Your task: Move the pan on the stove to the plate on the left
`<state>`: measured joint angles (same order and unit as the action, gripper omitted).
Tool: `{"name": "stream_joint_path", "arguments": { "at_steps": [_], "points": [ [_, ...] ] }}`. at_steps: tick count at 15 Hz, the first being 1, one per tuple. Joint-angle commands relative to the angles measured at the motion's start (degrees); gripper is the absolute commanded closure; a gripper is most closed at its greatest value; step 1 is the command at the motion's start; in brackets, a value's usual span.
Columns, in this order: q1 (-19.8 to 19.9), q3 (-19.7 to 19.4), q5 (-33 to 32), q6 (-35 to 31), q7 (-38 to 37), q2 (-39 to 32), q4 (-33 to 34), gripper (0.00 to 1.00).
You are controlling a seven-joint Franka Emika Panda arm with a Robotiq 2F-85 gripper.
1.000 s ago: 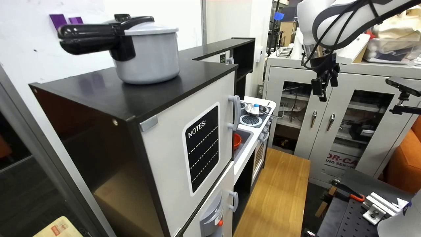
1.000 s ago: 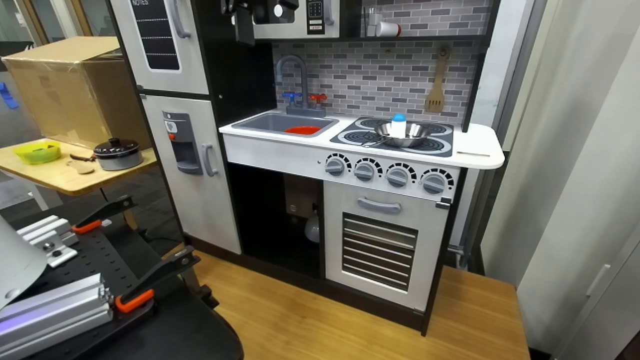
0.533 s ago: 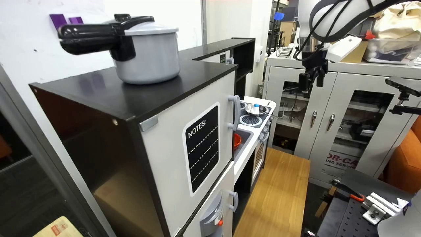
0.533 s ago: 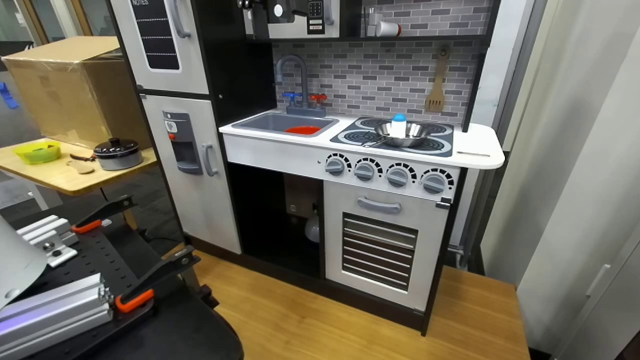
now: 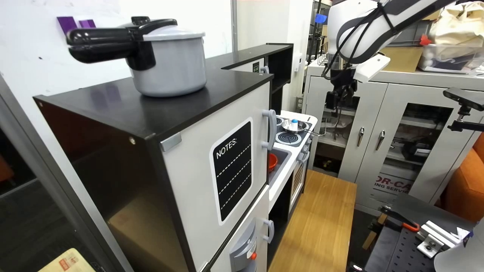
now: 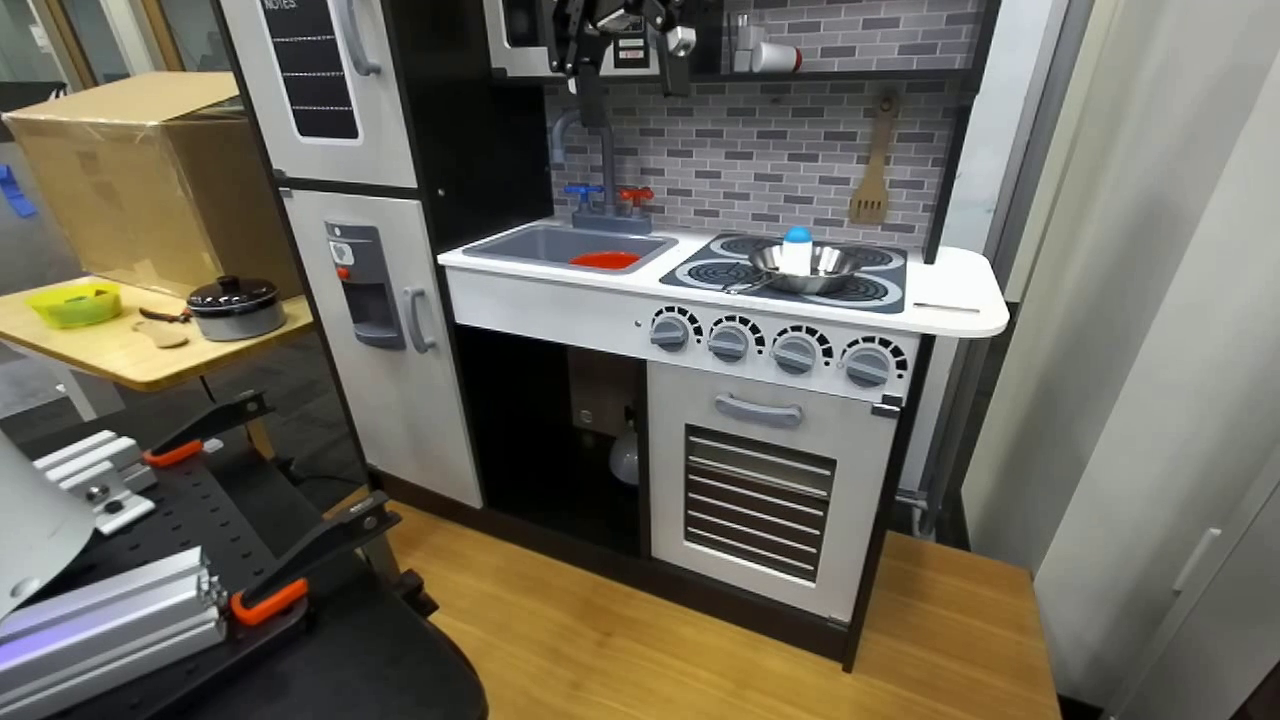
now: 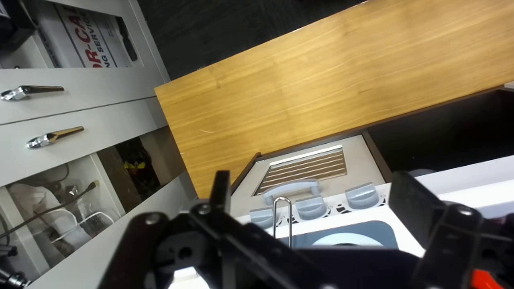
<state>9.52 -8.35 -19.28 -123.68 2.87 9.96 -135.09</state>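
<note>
Silvery metal pan (image 6: 806, 284): upright on the stove (image 6: 703, 252), toward the right edge of the worktop (image 6: 960, 280); wire handle directed toward the front edge.
White item with blue top (image 6: 797, 252): standing inside the pan.
Left front burner (image 6: 722, 273): dark rings, pale surround, just beside the pan and close to the front edge.
Grey sink (image 6: 520, 248): let into the worktop near its left edge, holding a red bowl (image 6: 606, 260).
Grey tap (image 6: 609, 180): at the back edge, one blue handle, one red.
Wooden spatula (image 6: 870, 200): hung on the brick-patterned wall (image 6: 780, 150) above the back edge.
Black gripper (image 6: 633, 88): fingers (image 6: 591, 98) spread wide, as the wrist view also shows; raised above worktop level, well apart from the pan.
</note>
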Motion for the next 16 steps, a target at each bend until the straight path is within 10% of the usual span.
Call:
{"name": "stream_joint_path", "arguments": {
  "at_steps": [1, 7, 16],
  "points": [
    [-0.07, 0.04, 0.03, 0.06, 0.10, -0.70, 0.46, 0.00],
    [-0.06, 0.04, 0.03, 0.13, 0.09, -0.44, 0.31, 0.00],
    [0.90, -3.39, 16.89, 1.50, 1.36, -4.39, 3.51, 0.00]
  ]
}}
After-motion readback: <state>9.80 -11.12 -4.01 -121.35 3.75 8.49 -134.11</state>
